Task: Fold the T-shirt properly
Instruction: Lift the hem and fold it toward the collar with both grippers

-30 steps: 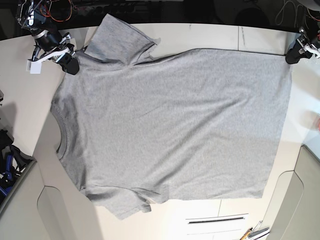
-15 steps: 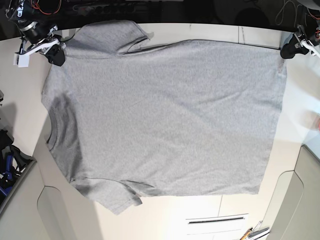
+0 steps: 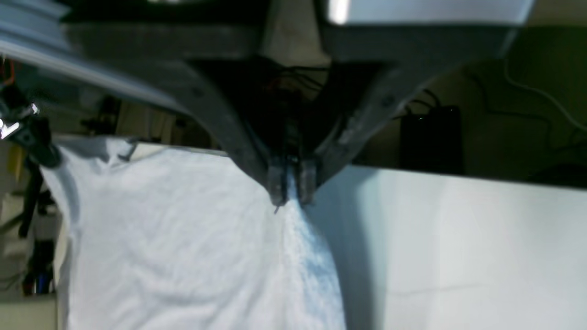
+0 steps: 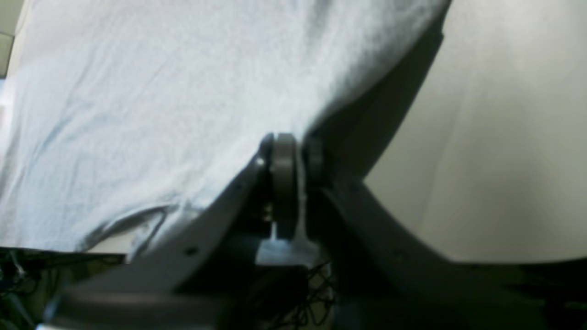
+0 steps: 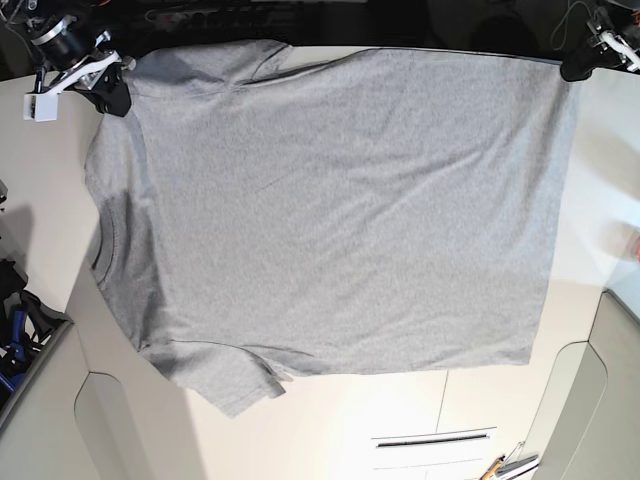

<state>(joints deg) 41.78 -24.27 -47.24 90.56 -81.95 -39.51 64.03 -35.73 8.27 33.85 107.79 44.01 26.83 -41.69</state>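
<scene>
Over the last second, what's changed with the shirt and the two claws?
Both claws pulled toward the table's far edge, dragging the T-shirt that way. The right claw moved up at the hem corner; the left claw rose at the shoulder. The far sleeve now hangs past the edge. Unchanged: both claws are clamped on the cloth, the shirt is spread out with its far side held up off the table, plain side up, and nothing is folded yet.

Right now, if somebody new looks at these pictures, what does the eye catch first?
The big grey T-shirt fills almost the whole pale table, plain side up, collar toward the base view's left. Next, the two grippers at the far edge: the left gripper pinches cloth near the shoulder, the right gripper pinches a hem corner, both jaws shut on it.
</scene>
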